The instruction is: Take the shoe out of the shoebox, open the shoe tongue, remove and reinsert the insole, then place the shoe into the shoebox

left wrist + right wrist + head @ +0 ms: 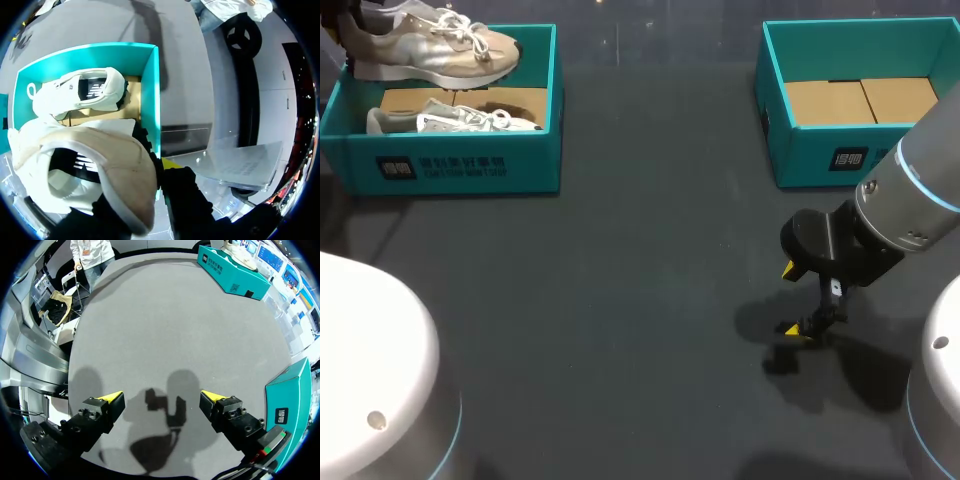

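Overhead, the left shoebox (460,165) sits at the desk's (620,300) ten o'clock. The shoe (430,45) hangs just above its far wall, clear of the second shoe (455,121) lying inside. The right shoebox (820,155) at two o'clock shows only its cardboard floor. At four o'clock the right gripper (792,300) hovers over bare desk, released.

From the left wrist, the left gripper (150,185) is clenched on the shoe (100,155), with the box (150,95) and second shoe (80,92) below and ahead.

From the right wrist, the right gripper (162,400) holds nothing, its fingers spread wide.

I judge the reboxing nearly done. Setting the shoe down in the box and letting go remain.
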{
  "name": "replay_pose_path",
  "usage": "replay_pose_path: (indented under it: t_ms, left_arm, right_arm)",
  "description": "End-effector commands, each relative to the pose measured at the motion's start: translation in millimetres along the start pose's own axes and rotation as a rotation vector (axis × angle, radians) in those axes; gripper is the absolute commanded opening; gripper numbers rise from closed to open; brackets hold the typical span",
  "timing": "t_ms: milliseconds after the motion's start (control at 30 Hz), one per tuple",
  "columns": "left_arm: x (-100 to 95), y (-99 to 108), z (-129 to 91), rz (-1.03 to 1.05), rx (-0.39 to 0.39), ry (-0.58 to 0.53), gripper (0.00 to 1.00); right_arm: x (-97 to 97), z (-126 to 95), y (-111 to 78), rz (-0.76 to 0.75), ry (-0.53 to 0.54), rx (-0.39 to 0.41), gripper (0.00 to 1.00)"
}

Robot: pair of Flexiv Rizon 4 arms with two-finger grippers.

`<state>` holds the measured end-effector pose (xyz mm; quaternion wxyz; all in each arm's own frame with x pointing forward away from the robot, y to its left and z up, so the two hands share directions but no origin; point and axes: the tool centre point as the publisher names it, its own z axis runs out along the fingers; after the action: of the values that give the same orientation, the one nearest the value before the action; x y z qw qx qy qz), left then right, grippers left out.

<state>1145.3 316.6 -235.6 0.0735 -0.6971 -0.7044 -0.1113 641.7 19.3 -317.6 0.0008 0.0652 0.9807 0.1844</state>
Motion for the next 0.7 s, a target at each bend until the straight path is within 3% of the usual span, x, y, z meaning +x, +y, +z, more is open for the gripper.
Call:
replay_pose_path:
  t_ms: [33, 700]
  left_arm:
    - [-6.0, 6, 5, -0.010, 0.000, 0.003, 0.00]
    - [-37.9, 31, 59, -0.029, 0.052, 0.008, 0.00]
  right_arm:
    - [1.9, 0, -0.5, 0.000, -0.004, 0.001, 1.00]
    - [1.9, 0, -0.5, 0.000, -0.004, 0.001, 1.00]
